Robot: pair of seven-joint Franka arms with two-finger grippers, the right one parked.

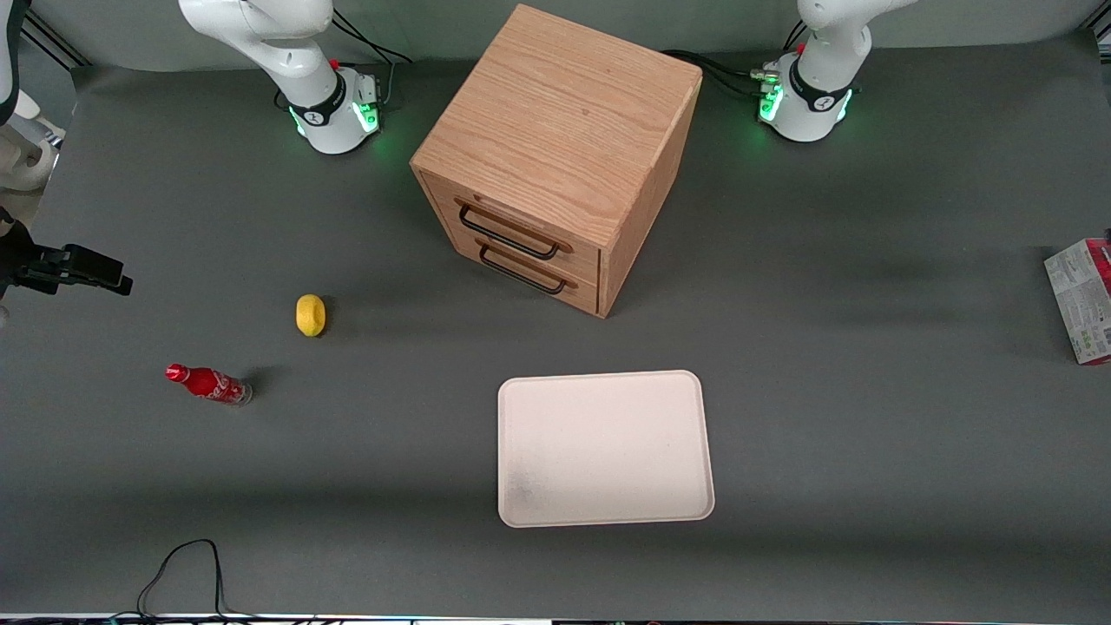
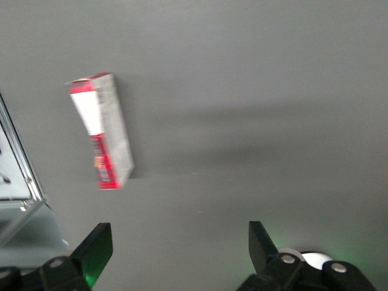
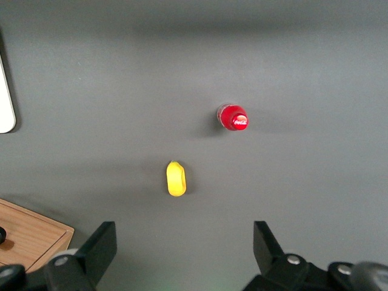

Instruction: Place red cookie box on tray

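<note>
The pincer (image 2: 180,254), fingers spread, hangs above bare bench (image 1: 868,417); the red cookie box (image 2: 103,130) lies apart, apparently unobstructed. The wooden cabinet (image 1: 555,156) stands farther back than the tray (image 1: 605,448).

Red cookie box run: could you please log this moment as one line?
gripper open, above table | red cookie box on table, ungrasped | tray empty

A wooden drawer cabinet (image 1: 560,156) sits at 12 o'clock. A yellow lemon (image 1: 310,314) lies at 9 o'clock. A small red soda bottle (image 1: 208,384) lies near it.
</note>
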